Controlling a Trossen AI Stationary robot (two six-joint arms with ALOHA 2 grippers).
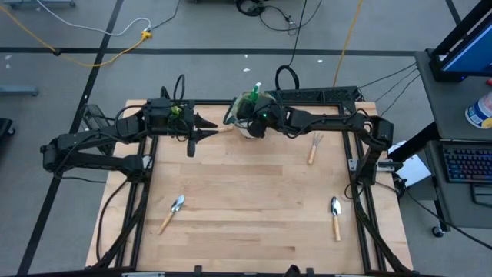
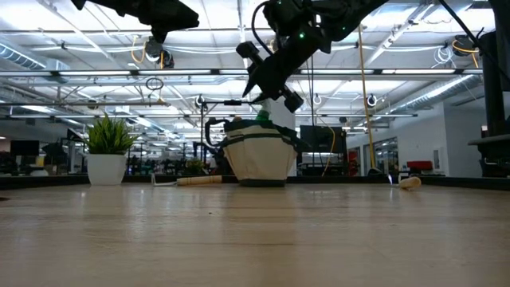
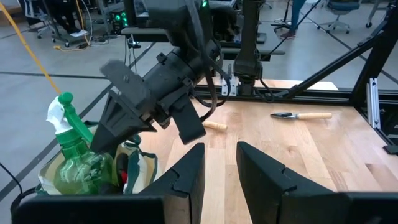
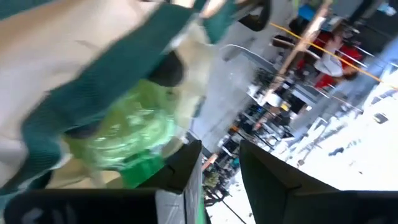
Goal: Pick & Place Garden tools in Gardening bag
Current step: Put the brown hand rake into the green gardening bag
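Four wooden-handled tools lie on the table: a trowel nearer the left arm, another trowel and a fork below the right arm, and one more just left of the bag. The right gripper hangs over the gardening bag, jaws apart and, I think, empty. The left gripper, just beside it, is partly open, apparently empty.

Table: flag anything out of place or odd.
Four tools lie loose on the table: a fork, two trowels and one more, all outside the bag. A spray bottle sticks up from the bag. Nothing looks spilled or damaged.
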